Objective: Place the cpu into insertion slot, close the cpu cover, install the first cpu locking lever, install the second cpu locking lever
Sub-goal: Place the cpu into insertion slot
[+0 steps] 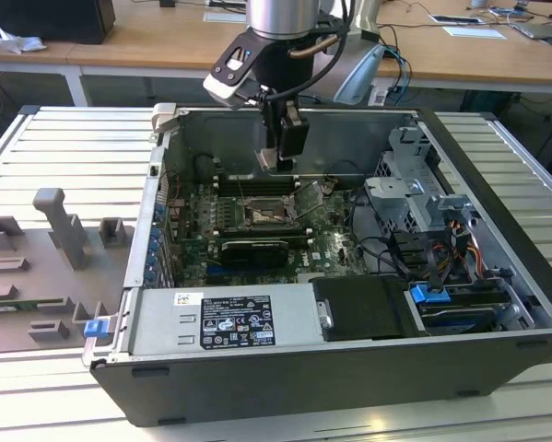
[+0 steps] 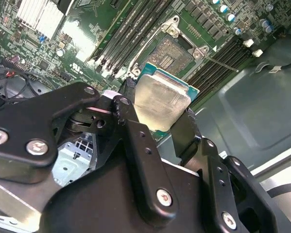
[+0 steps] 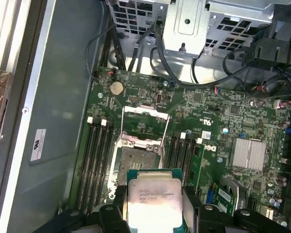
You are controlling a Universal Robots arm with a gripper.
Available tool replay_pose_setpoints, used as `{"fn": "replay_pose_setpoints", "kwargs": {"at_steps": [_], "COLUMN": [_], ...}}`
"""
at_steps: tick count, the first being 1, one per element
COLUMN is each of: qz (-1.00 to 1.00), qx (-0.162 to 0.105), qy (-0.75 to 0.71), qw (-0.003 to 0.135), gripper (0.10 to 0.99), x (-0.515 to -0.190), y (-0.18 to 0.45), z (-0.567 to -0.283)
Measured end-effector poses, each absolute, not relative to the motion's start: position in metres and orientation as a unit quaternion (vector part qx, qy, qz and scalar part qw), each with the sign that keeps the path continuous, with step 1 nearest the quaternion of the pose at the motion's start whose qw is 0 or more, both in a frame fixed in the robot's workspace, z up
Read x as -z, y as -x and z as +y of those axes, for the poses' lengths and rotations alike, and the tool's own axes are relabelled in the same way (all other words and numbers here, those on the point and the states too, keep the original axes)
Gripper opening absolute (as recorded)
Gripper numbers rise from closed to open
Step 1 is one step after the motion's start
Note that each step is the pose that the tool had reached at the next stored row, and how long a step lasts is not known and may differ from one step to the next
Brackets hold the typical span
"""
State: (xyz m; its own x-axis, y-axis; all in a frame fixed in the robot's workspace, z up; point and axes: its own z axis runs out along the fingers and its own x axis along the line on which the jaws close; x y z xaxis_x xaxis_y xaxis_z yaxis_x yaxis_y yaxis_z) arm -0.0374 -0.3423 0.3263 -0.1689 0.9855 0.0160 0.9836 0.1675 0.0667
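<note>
Second wrist view: the black jaws are clenched on opposite edges of the small flat square silver-grey metal cpu [image 2: 162, 99], holding it above the small square dark insertion slot with its silver metal rim [image 2: 173, 52], not yet touching it. If it is lowered skewed or off-centre of that slot, a corner could catch the rim and damage the socket. It could also clip the shiny hinged metal cpu cover [image 3: 144, 112], which stands open just beside the slot.
</note>
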Motion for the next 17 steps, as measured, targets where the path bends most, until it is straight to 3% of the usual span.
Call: {"fn": "replay_pose_setpoints", "kwargs": {"at_steps": [17], "qz": [0.746], "qx": [-0.028], "qy": [-0.666], "qw": [0.014], "gripper": [0.537], "x": [-0.304], "y": [0.037], "z": [-0.342]}}
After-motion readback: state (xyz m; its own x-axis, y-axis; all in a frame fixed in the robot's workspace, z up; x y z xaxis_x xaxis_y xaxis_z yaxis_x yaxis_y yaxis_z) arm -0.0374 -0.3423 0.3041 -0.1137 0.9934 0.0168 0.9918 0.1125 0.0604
